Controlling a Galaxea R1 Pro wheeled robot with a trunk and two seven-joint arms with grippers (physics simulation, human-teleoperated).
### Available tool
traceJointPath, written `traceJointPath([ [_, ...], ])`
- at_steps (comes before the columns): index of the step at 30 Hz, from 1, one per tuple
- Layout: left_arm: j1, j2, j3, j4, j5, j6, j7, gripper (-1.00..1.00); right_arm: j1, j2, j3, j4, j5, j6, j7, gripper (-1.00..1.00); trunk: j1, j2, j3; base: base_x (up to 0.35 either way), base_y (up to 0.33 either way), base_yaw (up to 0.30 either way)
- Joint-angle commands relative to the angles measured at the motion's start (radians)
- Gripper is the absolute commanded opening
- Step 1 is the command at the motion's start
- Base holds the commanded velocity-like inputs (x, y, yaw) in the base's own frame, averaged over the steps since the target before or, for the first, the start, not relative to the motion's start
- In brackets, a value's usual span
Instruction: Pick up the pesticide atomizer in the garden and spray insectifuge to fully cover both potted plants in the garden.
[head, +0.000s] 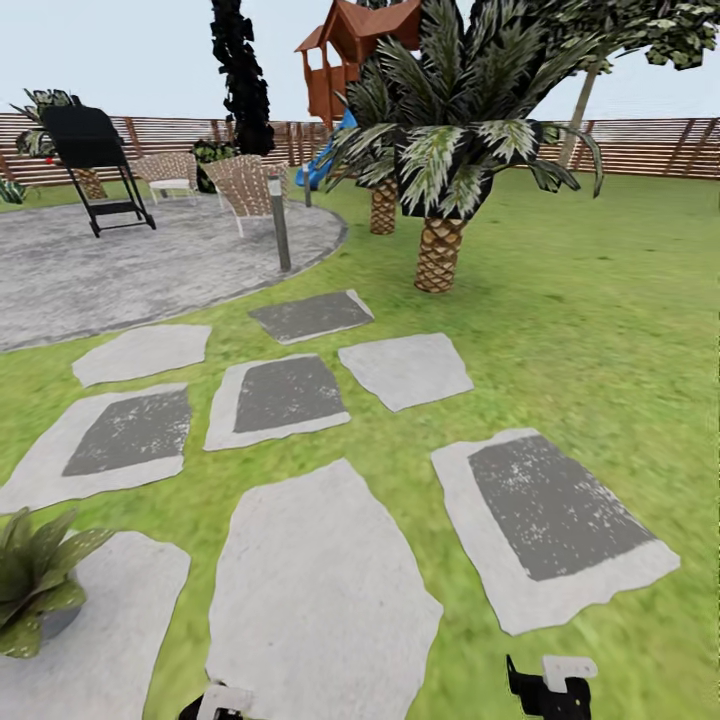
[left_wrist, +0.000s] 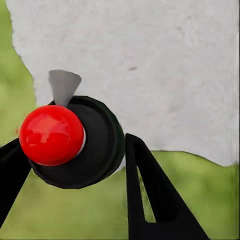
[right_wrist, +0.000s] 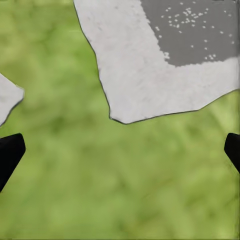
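In the left wrist view my left gripper (left_wrist: 75, 141) is shut on the pesticide atomizer (left_wrist: 85, 145). I see the bottle end on: a dark round end, a red knob and a small grey nozzle. It hangs over a pale stepping stone (left_wrist: 165, 70). The left gripper (head: 222, 703) and right gripper (head: 548, 685) both peek in at the bottom of the head view. My right gripper (right_wrist: 122, 150) is open over grass, its fingers (right_wrist: 10, 152) far apart with nothing between them. One potted plant (head: 35, 580), spiky green leaves in a grey pot, stands at the lower left on a stone.
Grey stepping stones (head: 310, 590) cross the lawn ahead. A grey bollard light (head: 280, 225) stands at the edge of the round patio (head: 120, 270), with a black grill (head: 95, 165) and wicker chairs (head: 245, 185) behind. A palm (head: 440, 240) rises ahead to the right; the slat fence (head: 650, 145) closes the back.
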Motion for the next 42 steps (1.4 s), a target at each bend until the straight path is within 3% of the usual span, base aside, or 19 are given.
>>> traceJointPath([
  [1, 0.0, 0.0, -0.008, 0.001, 0.004, -0.004, 0.003, -1.0, 0.0, 0.001, 0.008, 0.0, -0.007, -0.001, -0.003, 1.0, 0.0, 0.0, -0.001, 0.154, -0.256, -0.003],
  [14, 0.001, 0.004, -0.006, 0.0, 0.005, -0.004, 0.01, -1.0, 0.013, -0.002, 0.004, 0.0, -0.008, -0.001, -0.002, 1.0, 0.0, 0.0, 0.013, 0.274, -0.097, -0.224],
  [27, 0.001, 0.002, -0.006, -0.001, 0.006, 0.0, 0.014, -1.0, 0.018, -0.002, 0.004, 0.0, -0.007, -0.002, -0.003, 1.0, 0.0, 0.0, 0.028, 0.019, -0.001, -0.232],
  [31, 0.001, 0.004, -0.006, -0.001, 0.122, 0.004, 0.015, -1.0, 0.021, -0.001, 0.005, 0.0, -0.007, -0.002, -0.002, 1.0, 0.0, 0.0, 0.033, 0.0, 0.0, -0.218],
  [33, 0.001, 0.009, -0.006, -0.001, 0.152, 0.003, 0.015, -1.0, 0.025, -0.001, 0.005, 0.0, -0.007, -0.002, -0.002, 1.0, 0.0, 0.0, 0.036, 0.0, 0.0, -0.199],
  [42, 0.001, 0.014, -0.01, -0.001, 0.157, -0.003, 0.011, -1.0, 0.029, -0.001, 0.005, 0.0, -0.007, -0.002, -0.002, 1.0, 0.0, 0.0, 0.046, 0.0, 0.0, -0.239],
])
